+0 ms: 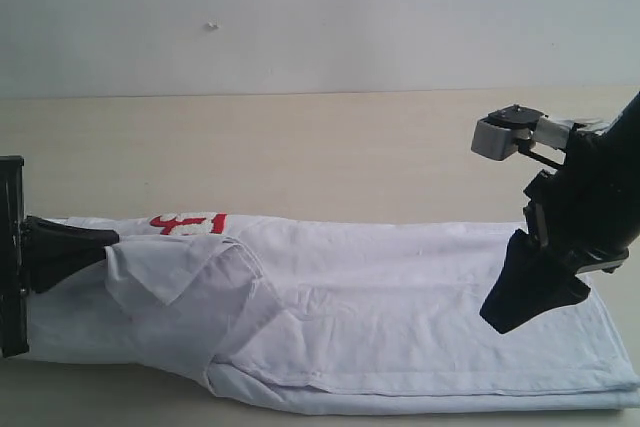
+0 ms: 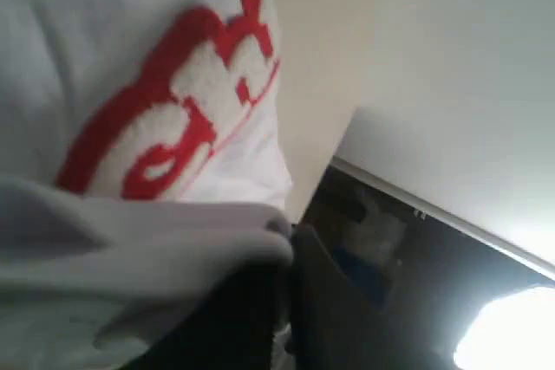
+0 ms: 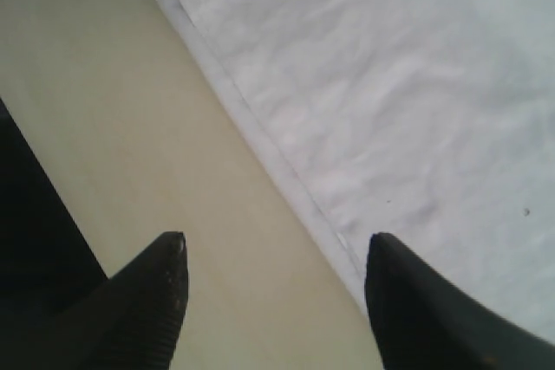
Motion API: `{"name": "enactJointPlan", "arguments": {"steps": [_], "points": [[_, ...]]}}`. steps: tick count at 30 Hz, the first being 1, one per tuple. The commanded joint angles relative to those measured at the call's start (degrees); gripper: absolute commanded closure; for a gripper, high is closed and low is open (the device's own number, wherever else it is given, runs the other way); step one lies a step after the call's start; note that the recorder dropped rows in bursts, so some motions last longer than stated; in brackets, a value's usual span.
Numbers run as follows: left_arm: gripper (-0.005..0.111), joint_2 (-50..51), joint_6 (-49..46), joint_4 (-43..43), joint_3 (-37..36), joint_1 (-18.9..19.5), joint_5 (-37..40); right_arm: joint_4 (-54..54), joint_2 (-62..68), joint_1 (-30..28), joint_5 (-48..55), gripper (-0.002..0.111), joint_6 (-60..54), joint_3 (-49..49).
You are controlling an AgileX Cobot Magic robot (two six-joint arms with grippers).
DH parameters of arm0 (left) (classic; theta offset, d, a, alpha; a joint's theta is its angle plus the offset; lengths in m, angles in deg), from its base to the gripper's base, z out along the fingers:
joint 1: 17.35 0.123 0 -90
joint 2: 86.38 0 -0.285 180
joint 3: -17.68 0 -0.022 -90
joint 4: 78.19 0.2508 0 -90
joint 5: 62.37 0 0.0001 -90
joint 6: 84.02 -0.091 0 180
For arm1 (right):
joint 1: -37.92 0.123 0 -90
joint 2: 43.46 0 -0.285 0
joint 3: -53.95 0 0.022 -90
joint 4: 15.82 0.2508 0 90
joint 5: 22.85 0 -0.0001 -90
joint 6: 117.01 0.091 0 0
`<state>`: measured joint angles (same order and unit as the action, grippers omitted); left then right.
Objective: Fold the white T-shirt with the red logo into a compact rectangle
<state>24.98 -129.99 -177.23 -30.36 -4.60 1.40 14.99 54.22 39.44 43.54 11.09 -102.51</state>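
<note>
The white T-shirt [image 1: 400,297] lies folded into a long strip across the table, wrinkled, with a sleeve flap turned over near its left end. Part of the red logo [image 1: 188,223] peeks out at the far edge on the left; its red-and-white lettering shows in the upper left of the left wrist view [image 2: 173,110]. My left gripper [image 1: 108,243] is shut on a fold of cloth at the shirt's left end, and the fabric bunches over its fingers [image 2: 286,244]. Open and holding nothing, my right gripper [image 1: 497,319] hangs above the shirt's right end. Its fingertips straddle the hem [image 3: 273,244].
The pale wooden table [image 1: 330,157] runs bare behind the shirt up to a white wall [image 1: 320,17]. The shirt's near edge lies close to the table's front edge. The dark panel [image 2: 416,283] at the left is part of the left gripper.
</note>
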Motion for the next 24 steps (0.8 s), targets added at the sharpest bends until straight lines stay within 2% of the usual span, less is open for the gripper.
{"name": "enactJointPlan", "arguments": {"steps": [1, 8, 10, 16, 19, 24], "points": [[0.104, 0.01, -0.02, -0.90, 0.46, -0.13, -6.91, 0.35, -0.53, -0.12, 0.94, 0.050, -0.32, 0.11], [0.103, 0.01, 0.68, -0.90, 0.46, -0.13, -8.24, 0.35, -0.53, -0.12, 1.88, 0.050, -0.32, 0.11], [0.097, 0.01, 1.43, -0.90, 0.46, -0.13, -9.03, 0.35, -0.53, -0.12, 2.39, 0.050, -0.32, 0.11], [0.069, 0.01, -0.61, -0.90, 0.46, -0.13, -9.65, 0.25, -0.53, -0.12, 3.11, 0.050, 0.07, 0.11], [0.065, 0.01, -6.89, -0.90, 0.46, -0.13, -9.27, 0.25, -0.53, -0.12, 3.36, 0.050, 0.07, 0.11], [0.065, 0.01, -7.60, -0.90, 0.46, -0.13, -8.41, 0.10, -0.53, -0.12, 3.57, 0.050, 0.07, 0.11]]}}
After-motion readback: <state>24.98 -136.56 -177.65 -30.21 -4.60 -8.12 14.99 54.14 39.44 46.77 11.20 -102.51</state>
